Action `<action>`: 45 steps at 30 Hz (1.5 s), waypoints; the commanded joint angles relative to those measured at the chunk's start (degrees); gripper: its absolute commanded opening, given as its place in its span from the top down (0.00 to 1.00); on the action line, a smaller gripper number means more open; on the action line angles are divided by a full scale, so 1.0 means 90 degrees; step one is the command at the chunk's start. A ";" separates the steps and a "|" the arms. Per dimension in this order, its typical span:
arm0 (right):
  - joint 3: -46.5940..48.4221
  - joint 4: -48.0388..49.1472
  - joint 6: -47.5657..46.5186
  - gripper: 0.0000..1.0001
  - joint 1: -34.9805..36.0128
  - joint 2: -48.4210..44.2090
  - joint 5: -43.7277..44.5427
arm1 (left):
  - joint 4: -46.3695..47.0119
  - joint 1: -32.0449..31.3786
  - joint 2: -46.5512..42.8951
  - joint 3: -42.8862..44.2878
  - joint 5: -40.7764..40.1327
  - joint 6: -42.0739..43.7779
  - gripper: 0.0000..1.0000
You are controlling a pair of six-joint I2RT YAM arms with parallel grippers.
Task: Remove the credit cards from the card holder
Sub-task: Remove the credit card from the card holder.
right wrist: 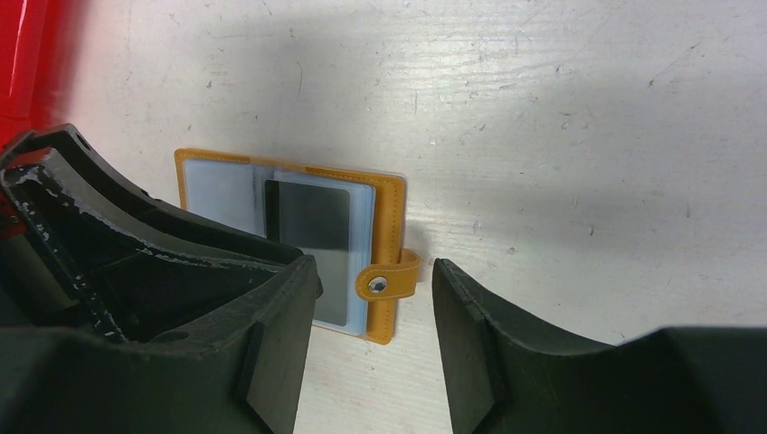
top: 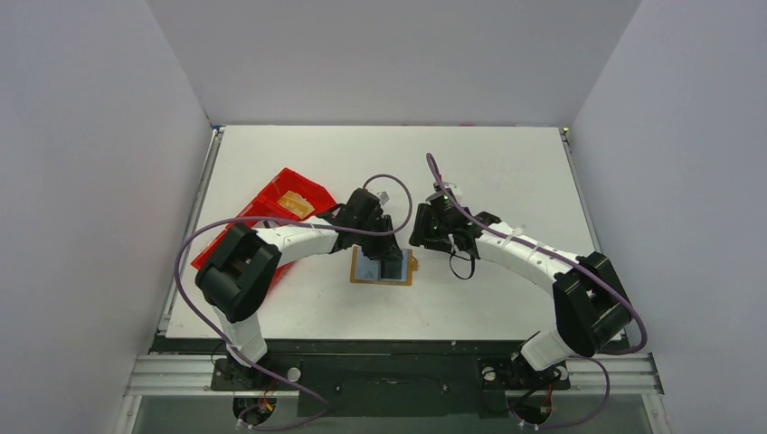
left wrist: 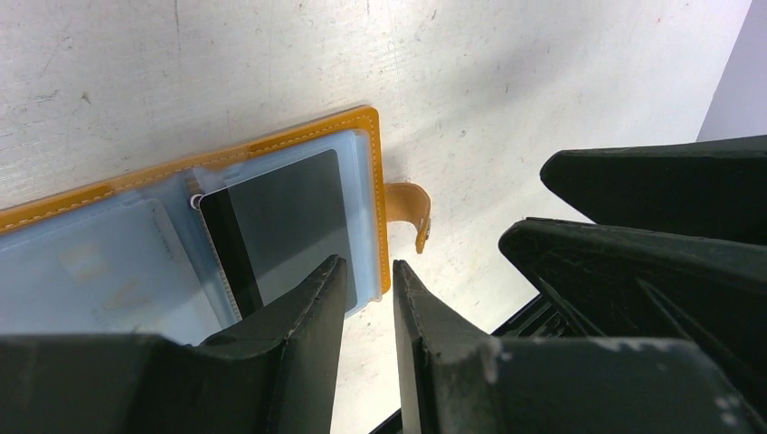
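The tan card holder [top: 380,268] lies open and flat on the white table. It also shows in the left wrist view [left wrist: 271,140] and the right wrist view [right wrist: 391,212], with its snap strap [right wrist: 389,280] sticking out at the side. Clear blue sleeves hold a dark grey card [left wrist: 285,212] and a pale blue-grey card [left wrist: 99,271]. My left gripper [left wrist: 369,264] hovers at the holder's strap-side corner, jaws a narrow gap apart with nothing between them. It shows in the top view [top: 391,256]. My right gripper [right wrist: 375,264] is partly open over the strap, also in the top view [top: 432,242].
A long red tray [top: 264,210] stands left of the holder with a small orange-tan item [top: 294,202] in it. Its red wall shows in the right wrist view [right wrist: 23,54]. Both grippers are close together over the holder's right side. Grey walls enclose the table.
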 commanded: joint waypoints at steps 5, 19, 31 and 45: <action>0.0168 -0.0024 -0.0076 0.54 0.0209 -0.0051 0.0169 | -0.0242 0.0181 -0.0632 0.0141 -0.0260 0.0202 0.76; 0.0784 -0.0086 0.0078 0.63 0.1178 0.0728 0.0364 | -0.0292 0.1165 -0.1562 -0.0905 -0.0130 0.0297 0.76; 0.0793 -0.0074 0.0049 0.66 0.1111 0.1171 0.0247 | -0.0247 0.1169 -0.1539 -0.0932 -0.0050 0.0311 0.75; 0.0298 0.0146 -0.0019 0.70 0.0737 0.1235 0.0243 | -0.0161 0.1025 -0.1219 -0.0771 0.0043 0.0297 0.76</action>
